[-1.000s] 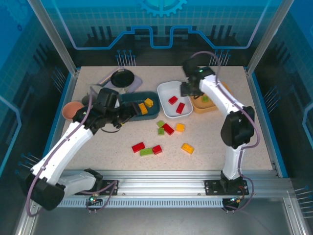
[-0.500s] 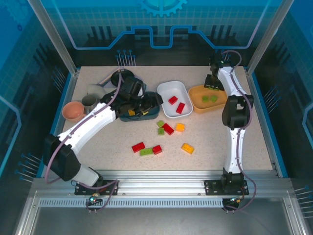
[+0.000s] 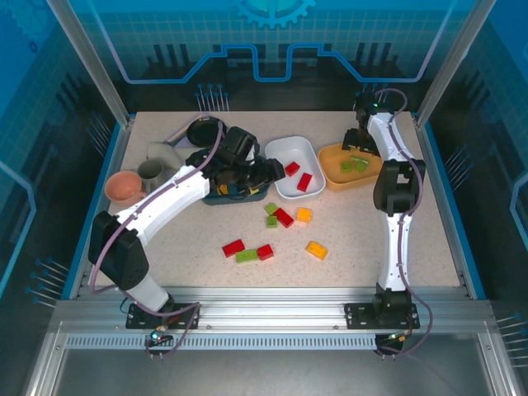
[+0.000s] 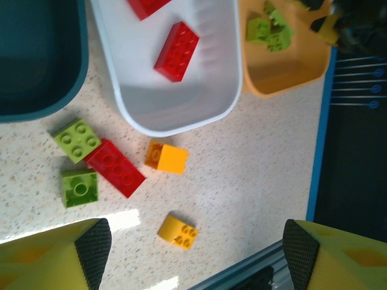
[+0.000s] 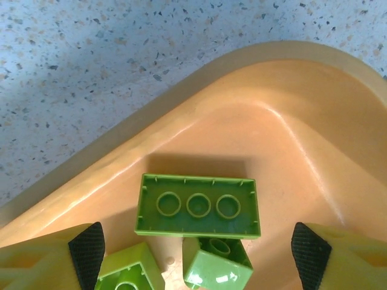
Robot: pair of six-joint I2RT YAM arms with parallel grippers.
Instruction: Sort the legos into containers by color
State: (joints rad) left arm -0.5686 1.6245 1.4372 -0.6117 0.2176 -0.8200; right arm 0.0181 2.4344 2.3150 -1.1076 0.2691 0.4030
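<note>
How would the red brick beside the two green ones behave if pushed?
The red brick lies flat and low, so it would probably slide, not roll or tip. It seems to touch a green brick, so a push would likely shove that too.

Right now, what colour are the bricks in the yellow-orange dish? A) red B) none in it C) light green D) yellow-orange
C: the right wrist view shows light green bricks lying on the floor of the yellow-orange dish, with no other colour among them.
</note>
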